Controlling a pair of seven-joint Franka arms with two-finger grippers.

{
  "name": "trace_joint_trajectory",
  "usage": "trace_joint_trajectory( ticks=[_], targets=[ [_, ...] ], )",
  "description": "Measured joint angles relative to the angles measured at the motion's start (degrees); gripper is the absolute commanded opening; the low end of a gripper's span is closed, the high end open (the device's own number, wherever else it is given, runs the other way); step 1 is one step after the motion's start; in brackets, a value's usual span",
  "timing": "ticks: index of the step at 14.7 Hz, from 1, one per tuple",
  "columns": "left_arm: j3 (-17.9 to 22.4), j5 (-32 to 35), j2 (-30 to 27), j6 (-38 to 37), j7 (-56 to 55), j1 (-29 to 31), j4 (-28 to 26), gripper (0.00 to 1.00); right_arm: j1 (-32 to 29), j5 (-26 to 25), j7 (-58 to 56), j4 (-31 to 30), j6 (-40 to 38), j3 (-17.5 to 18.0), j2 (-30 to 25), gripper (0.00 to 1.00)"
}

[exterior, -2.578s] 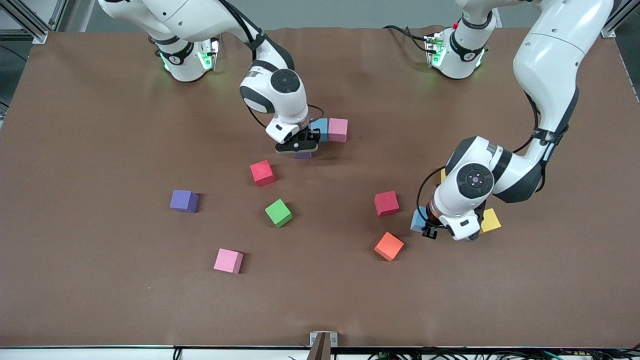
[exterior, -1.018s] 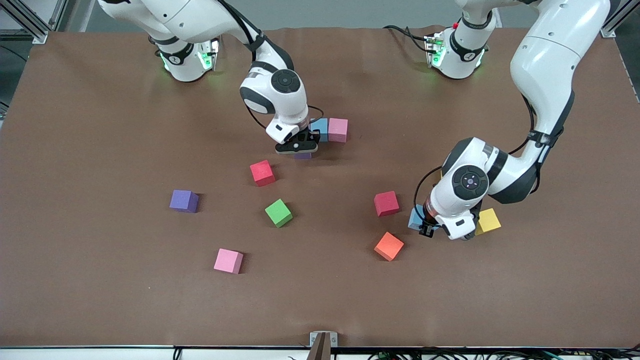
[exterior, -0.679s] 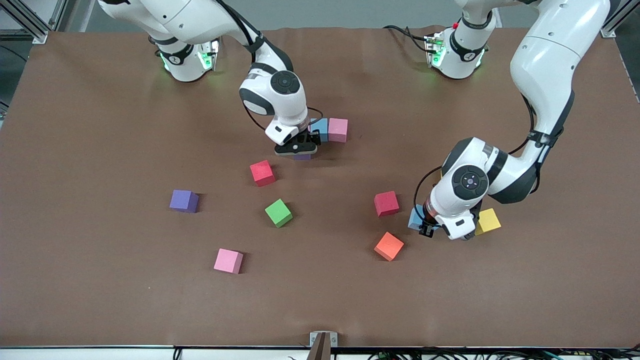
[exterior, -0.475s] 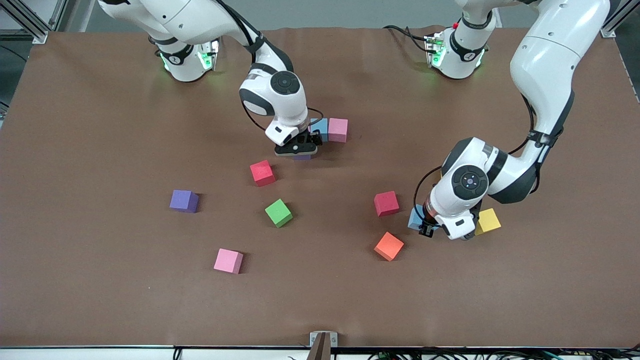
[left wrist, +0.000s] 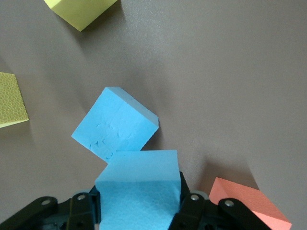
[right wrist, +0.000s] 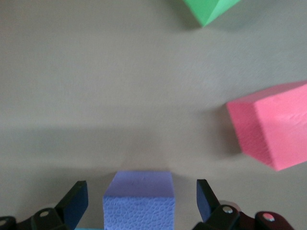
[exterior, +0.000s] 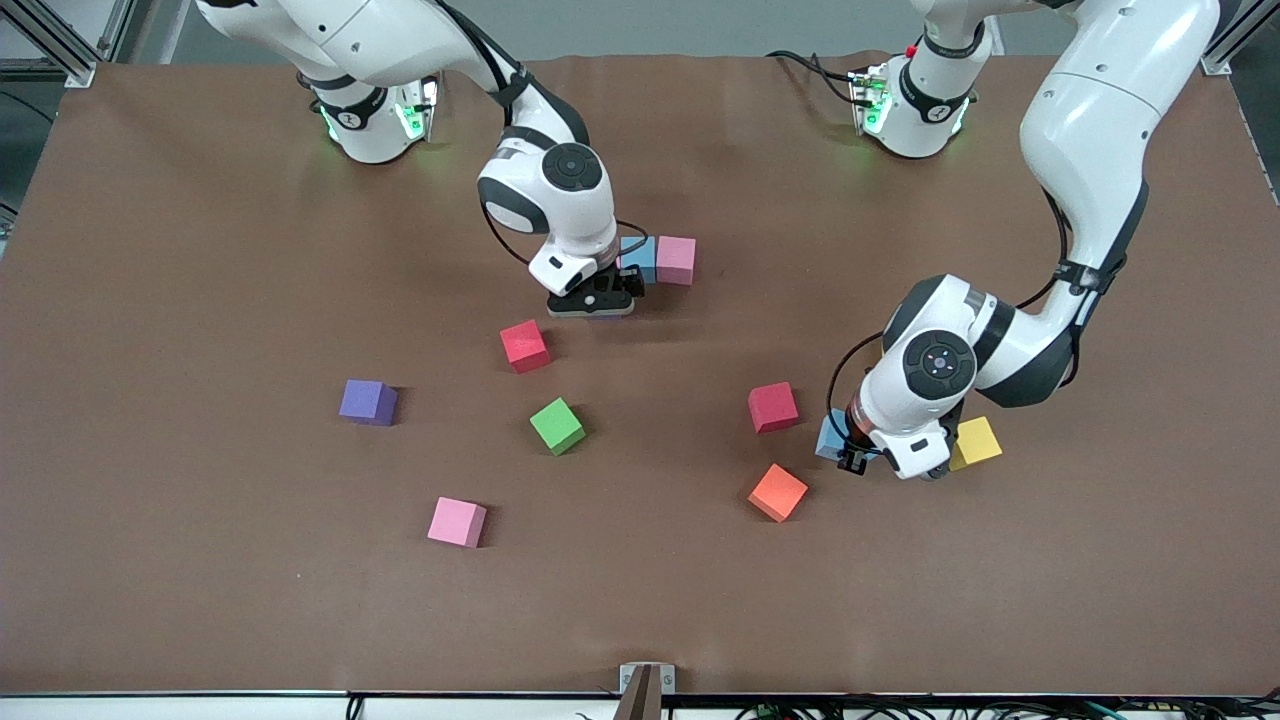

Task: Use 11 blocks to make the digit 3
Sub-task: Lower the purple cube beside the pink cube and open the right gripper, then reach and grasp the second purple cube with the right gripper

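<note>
My right gripper (exterior: 596, 300) stands open around a purple block (right wrist: 139, 191) resting on the table, with a gap on each side. Next to it a light blue block (exterior: 640, 256) and a pink block (exterior: 676, 260) sit joined. My left gripper (exterior: 850, 452) is shut on a light blue block (left wrist: 139, 187), and a second light blue block (left wrist: 115, 124) lies just past it. Loose blocks are red (exterior: 524, 345), purple (exterior: 367, 402), green (exterior: 557, 425), pink (exterior: 457, 522), red (exterior: 773, 407) and orange (exterior: 778, 492). No digit 3 is in view.
A yellow cube (exterior: 978, 441) lies by the left hand, toward the left arm's end of the table. Another yellow cube (left wrist: 9, 100) shows only in the left wrist view. The brown mat (exterior: 200, 560) covers the whole table.
The right gripper has opened and let go of the purple block, then shifted slightly. The left arm has stayed still, shut on its light blue block.
</note>
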Motion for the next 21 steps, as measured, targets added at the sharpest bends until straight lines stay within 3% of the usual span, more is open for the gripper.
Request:
trace_joint_trajectory(
  ticks=[5,13,21],
  targets=[
    [0.00,0.00,0.05,0.00,0.00,-0.02,0.00,0.27,-5.17,0.16,0.07,0.23,-3.85,0.00,-4.52,1.00],
    [0.01,0.00,0.05,0.00,0.00,-0.03,0.00,0.27,-14.34,2.46,-0.63,0.25,-18.14,-0.32,-12.12,1.00],
    [0.02,0.00,0.06,0.00,0.00,-0.04,0.02,0.27,-33.08,2.68,-19.58,0.10,-15.40,-0.66,-12.17,1.00]
  ],
)
